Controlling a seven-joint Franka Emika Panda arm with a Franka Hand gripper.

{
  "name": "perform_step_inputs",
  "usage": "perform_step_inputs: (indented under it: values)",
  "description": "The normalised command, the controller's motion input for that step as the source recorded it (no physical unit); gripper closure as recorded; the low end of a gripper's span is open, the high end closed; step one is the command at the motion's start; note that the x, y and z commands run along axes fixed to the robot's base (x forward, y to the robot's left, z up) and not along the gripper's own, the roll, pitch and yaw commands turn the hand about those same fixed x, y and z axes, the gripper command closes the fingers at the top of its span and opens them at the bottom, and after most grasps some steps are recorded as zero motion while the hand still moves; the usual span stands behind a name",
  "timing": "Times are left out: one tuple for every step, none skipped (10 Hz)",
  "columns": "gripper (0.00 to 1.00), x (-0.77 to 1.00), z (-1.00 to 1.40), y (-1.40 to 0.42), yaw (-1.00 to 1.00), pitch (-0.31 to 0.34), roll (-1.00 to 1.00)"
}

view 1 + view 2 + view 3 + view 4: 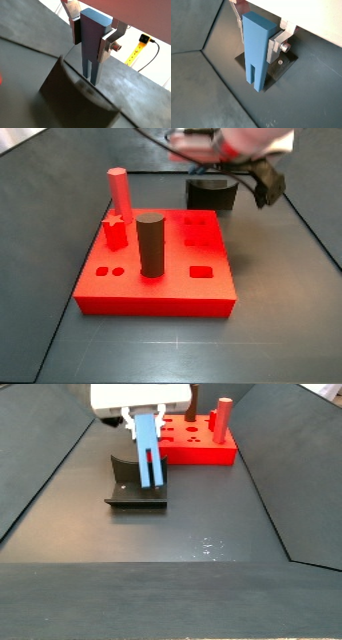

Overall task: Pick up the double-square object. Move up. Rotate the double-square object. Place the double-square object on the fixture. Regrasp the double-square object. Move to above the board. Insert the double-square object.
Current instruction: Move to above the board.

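The gripper [144,422] pinched the blue bar [148,450] upright above the fixture [131,489]; the dark table [201,524] lay bare toward six o'clock.

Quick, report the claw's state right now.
Claw: shut on the double-square object, holding it upright with its prongs pointing down, above the fixture.
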Motion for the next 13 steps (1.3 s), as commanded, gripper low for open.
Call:
perform_step_inputs:
  values:
    - [1.0, -0.24, 1.0, 0.11, 0.06, -0.042, -0.07]
    - [1.0, -0.23, 1.0, 0.1, 0.04, -0.055, -0.06]
    - [1.0, -0.21, 1.0, 0.09, 0.02, -0.065, -0.05]
    - [1.0, -0.21, 1.0, 0.09, 0.0, -0.061, -0.06]
    - [1.0, -0.19, 1.0, 0.08, -0.02, -0.054, -0.06]
    - [1.0, -0.19, 1.0, 0.08, -0.03, -0.043, -0.06]
    - [1.0, -0.18, 1.0, 0.07, -0.04, -0.028, -0.06]
    - [1.0, -0.17, 1.0, 0.06, -0.04, -0.018, -0.07]
    - [1.0, -0.15, 0.94, 0.05, -0.04, 0.001, -0.06]
    - [1.0, -0.11, 0.77, 0.03, -0.04, 0.018, -0.06]
    - [1.0, -0.07, 0.54, 0.02, -0.03, 0.04, -0.06]
    - [1.0, -0.06, 0.42, 0.01, -0.03, 0.055, -0.06]
    - [1.0, -0.04, 0.18, 0.0, -0.01, 0.077, -0.06]
